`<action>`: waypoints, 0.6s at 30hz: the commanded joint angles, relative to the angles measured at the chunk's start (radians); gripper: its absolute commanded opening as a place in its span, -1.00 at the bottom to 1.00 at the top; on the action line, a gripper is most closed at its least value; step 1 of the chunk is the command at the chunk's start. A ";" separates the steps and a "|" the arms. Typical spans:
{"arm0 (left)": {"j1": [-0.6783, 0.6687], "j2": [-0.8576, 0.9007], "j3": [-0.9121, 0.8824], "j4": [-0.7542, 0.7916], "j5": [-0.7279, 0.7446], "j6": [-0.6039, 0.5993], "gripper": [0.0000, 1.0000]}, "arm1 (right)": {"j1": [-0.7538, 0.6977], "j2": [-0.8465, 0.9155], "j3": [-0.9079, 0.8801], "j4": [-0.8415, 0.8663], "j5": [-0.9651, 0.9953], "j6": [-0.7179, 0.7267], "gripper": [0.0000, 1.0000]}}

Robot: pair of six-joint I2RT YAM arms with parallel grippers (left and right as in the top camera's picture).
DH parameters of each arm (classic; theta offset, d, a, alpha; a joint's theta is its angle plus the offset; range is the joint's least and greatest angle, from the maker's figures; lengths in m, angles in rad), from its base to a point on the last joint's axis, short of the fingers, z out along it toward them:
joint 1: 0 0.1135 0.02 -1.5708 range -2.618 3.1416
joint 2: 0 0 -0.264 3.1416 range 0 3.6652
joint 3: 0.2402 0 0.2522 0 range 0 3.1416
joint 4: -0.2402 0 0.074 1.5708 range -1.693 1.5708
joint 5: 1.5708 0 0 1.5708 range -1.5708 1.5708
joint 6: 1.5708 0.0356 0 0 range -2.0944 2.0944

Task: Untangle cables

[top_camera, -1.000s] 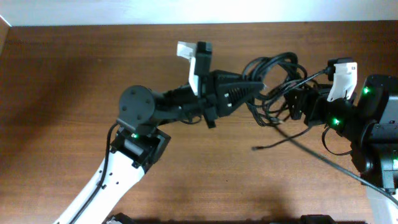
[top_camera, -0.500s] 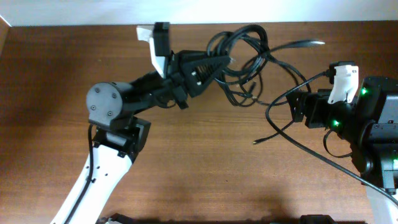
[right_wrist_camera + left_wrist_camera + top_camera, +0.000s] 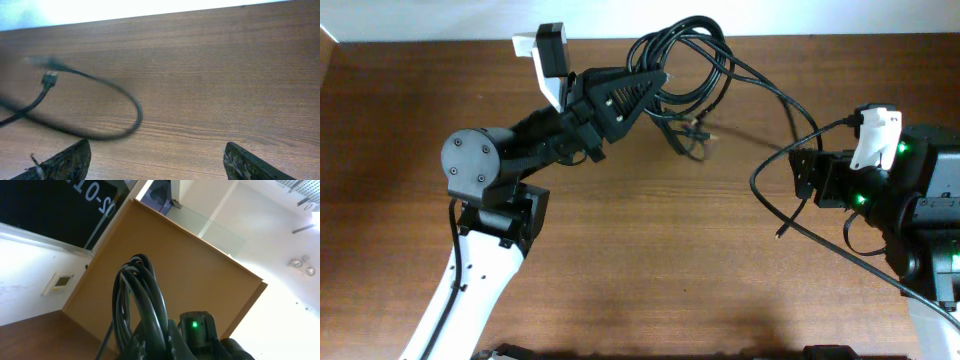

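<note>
The left claw (image 3: 653, 82) is pinched on the cables (image 3: 692, 55), holding the tangle near the worktop's (image 3: 650, 260) far edge. One strand (image 3: 788, 103) trails toward the spread, empty right claw (image 3: 800, 177). Pulling-apart is in hand; next, the right likely must pinch that strand and draw it clear.

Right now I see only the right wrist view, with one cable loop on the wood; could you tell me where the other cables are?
Observer: The left end effector is shut on the bundle of cables, near the far edge of the table.
Operator: Does my loop connect to that bundle?
Observer: It appears so; one strand runs from the bundle toward the right arm and curves into it.
Operator: Is the bundle spread out?
Observer: No; the left wrist view shows it as several cords looped tightly together.
</note>
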 commanded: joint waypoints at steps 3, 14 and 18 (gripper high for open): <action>0.009 -0.030 0.026 0.005 -0.008 0.036 -1.00 | -0.003 -0.007 -0.004 -0.031 -0.110 -0.070 0.82; 0.008 -0.030 0.026 -0.385 0.291 0.517 -1.00 | -0.003 -0.204 -0.004 -0.045 -0.333 -0.234 0.85; 0.008 -0.030 0.026 -0.415 0.425 0.588 -1.00 | -0.003 -0.277 -0.004 -0.046 -0.333 -0.300 0.85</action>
